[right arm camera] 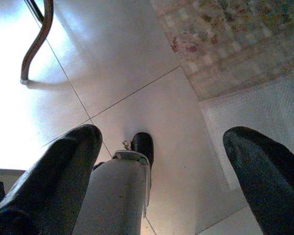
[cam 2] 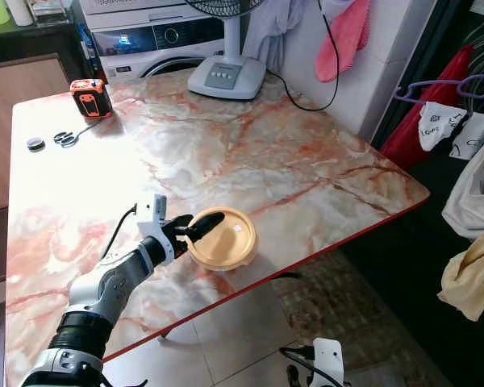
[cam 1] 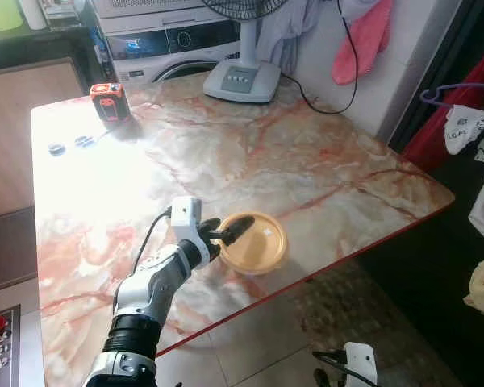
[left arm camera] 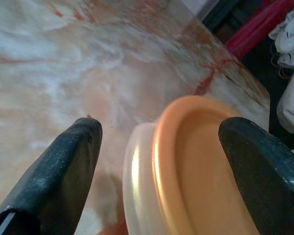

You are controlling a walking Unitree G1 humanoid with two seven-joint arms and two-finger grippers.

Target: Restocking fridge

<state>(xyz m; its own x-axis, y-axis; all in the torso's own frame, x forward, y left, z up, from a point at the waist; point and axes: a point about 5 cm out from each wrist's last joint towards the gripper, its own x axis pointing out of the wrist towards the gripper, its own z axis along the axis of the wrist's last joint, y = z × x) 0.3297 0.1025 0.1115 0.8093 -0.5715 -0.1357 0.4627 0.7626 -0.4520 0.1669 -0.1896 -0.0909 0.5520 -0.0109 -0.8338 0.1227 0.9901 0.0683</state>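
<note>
Reaching across the marble table (cam 1: 323,177), left gripper (cam 1: 226,232), jaws spread, straddles the orange-lidded container (cam 1: 254,242), apparently touching; right gripper (right arm camera: 161,161) hangs open.

Lidded container (cam 1: 253,242) near the table's (cam 1: 323,169) front edge | left claw (cam 1: 223,233) at the container's left side, one finger over the lid, one beside its wall | fan base (cam 1: 240,81) at the far edge | tape measure (cam 1: 110,101) far left, scissors (cam 2: 64,138) before it | right claw (right arm camera: 161,161) hangs over floor (right arm camera: 152,73).
</note>
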